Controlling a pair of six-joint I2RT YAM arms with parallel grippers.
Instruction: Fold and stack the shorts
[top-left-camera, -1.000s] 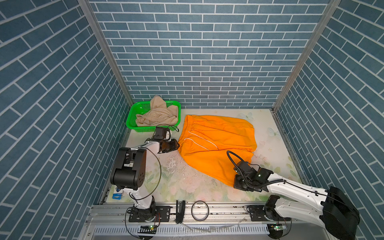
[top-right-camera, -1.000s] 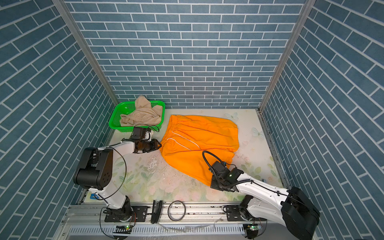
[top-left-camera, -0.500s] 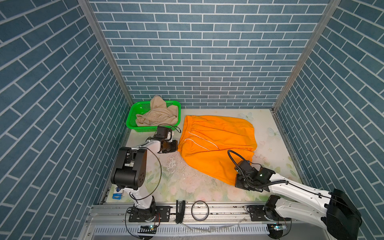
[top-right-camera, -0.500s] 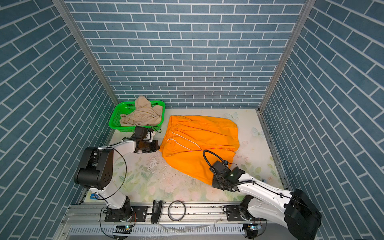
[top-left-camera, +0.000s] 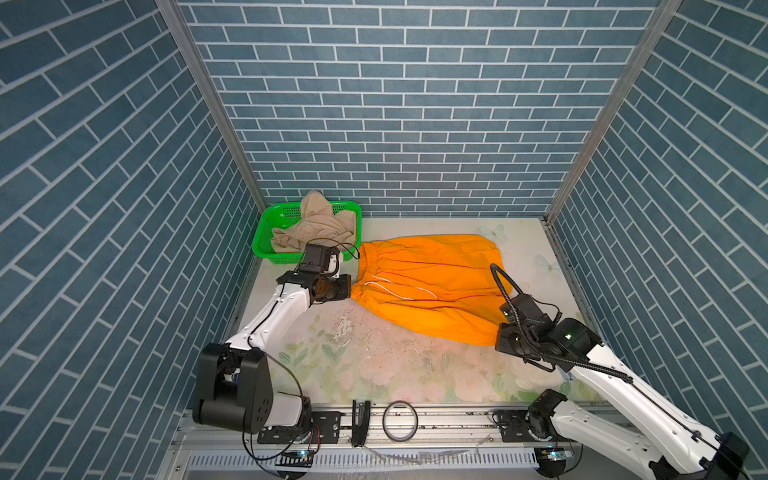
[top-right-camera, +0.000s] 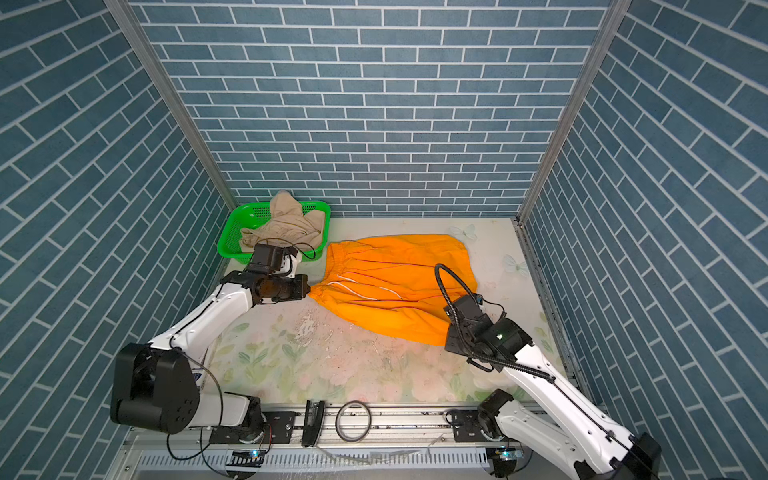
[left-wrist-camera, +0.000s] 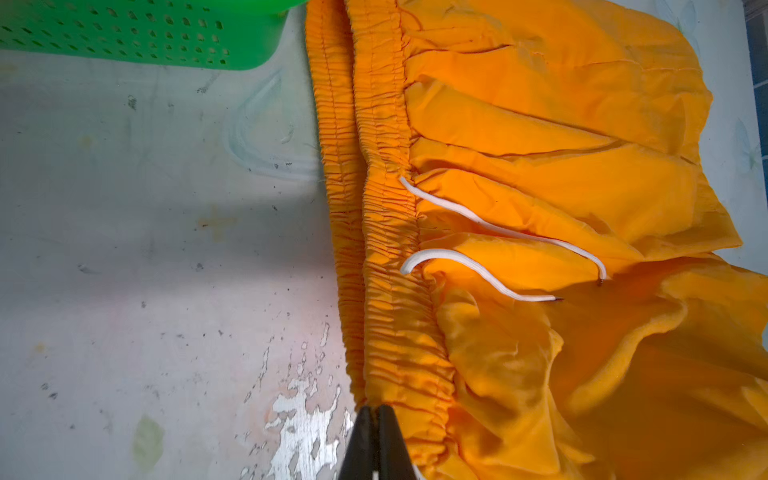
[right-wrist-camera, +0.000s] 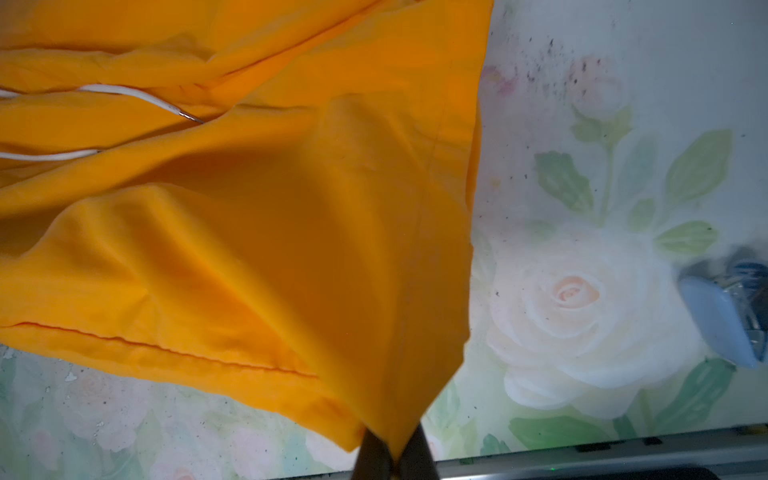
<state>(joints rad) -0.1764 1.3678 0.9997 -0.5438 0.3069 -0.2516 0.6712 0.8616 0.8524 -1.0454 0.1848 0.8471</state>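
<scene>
The orange shorts (left-wrist-camera: 540, 124) pinched in the left gripper (left-wrist-camera: 376, 411) are soft, wrinkly cloth. The green basket (left-wrist-camera: 124, 37) nearby is shiny plastic.

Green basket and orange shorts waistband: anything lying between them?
Nothing. In the left wrist view only a narrow strip of bare table separates the green basket from the waistband of the orange shorts.
</scene>
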